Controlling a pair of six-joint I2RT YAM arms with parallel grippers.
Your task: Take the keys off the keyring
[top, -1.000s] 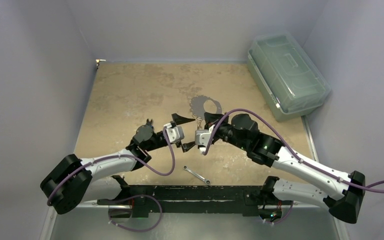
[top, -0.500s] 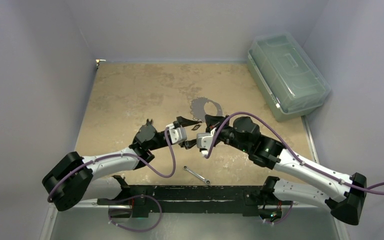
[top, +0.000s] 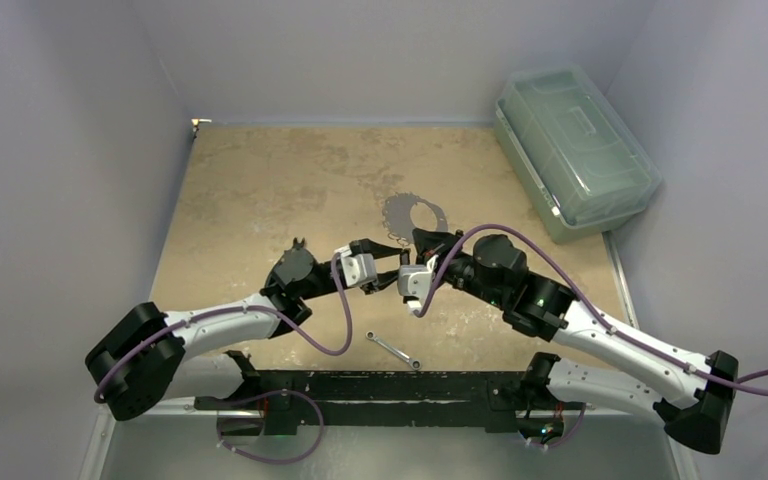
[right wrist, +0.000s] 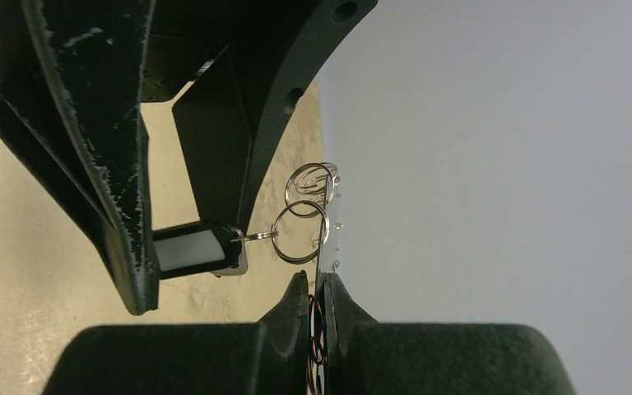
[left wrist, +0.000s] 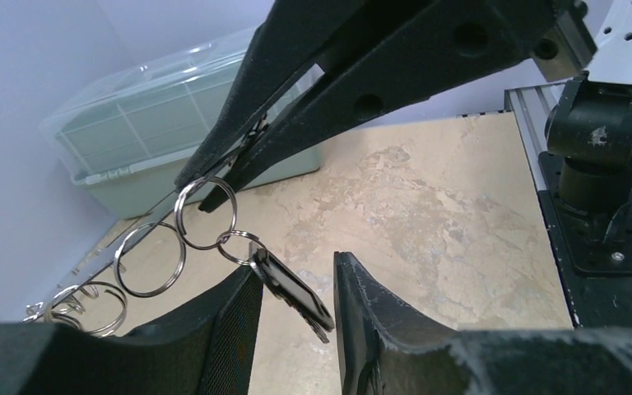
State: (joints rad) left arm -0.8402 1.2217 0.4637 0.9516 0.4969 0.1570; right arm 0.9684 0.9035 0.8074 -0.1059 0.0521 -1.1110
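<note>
In the top view the keyring (top: 392, 212) shows as a grey oval loop just beyond my right gripper (top: 420, 238). In the right wrist view that gripper (right wrist: 315, 278) is shut on a thin edge-on piece, and linked metal rings (right wrist: 299, 233) hang from it. The keys (right wrist: 193, 251) are a small flat bundle, black with a pale face and a silvery edge, on the last small ring. They hang slanted (left wrist: 292, 288) between the fingers of my left gripper (left wrist: 298, 265). Its jaws stand narrowly open, with a gap showing beside the keys. Both grippers meet above mid-table, left one (top: 392, 265) tip to tip with the right.
A slim silver wrench (top: 393, 350) lies on the tan table in front of the grippers. A translucent green lidded bin (top: 575, 150) stands at the back right. Grey walls close in the left, back and right. The black base rail (top: 380, 385) runs along the near edge.
My left gripper has moved right toward the right gripper, and its jaws have narrowed around the hanging keys. The right gripper stays shut, shifted slightly right.
</note>
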